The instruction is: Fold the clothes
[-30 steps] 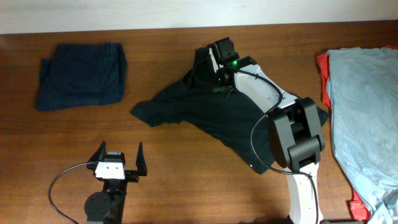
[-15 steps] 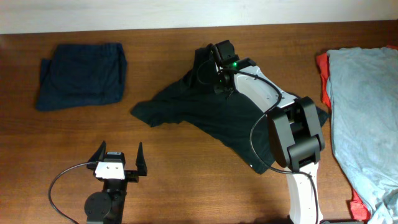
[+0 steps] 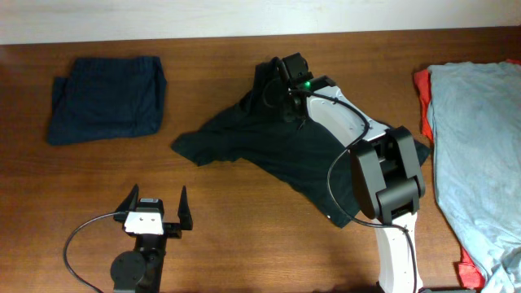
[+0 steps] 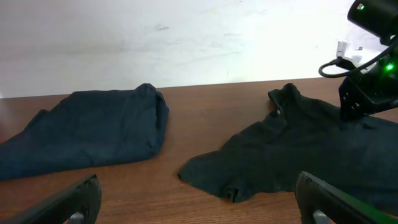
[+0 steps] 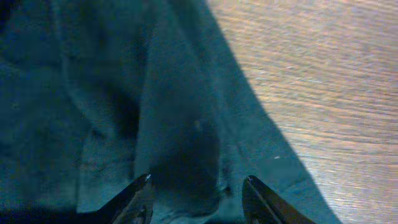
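The black T-shirt [image 3: 277,150] lies crumpled and spread across the middle of the table; it also shows in the left wrist view [image 4: 298,149] and fills the right wrist view [image 5: 124,93]. My right gripper [image 3: 279,88] is at the shirt's far upper part, open, its fingers [image 5: 198,182] either side of a raised fold of the fabric. My left gripper [image 3: 156,198] is open and empty over bare wood near the front left, well short of the shirt's nearest sleeve; the left wrist view shows its fingers [image 4: 198,190] wide apart.
A folded navy garment [image 3: 106,98] lies at the far left, also in the left wrist view [image 4: 87,134]. A light grey-blue garment [image 3: 476,138] lies over a red one [image 3: 423,89] at the right edge. The table is brown wood [image 3: 244,236].
My right gripper has shifted slightly over the shirt's upper part. The left arm and the garments have not moved.
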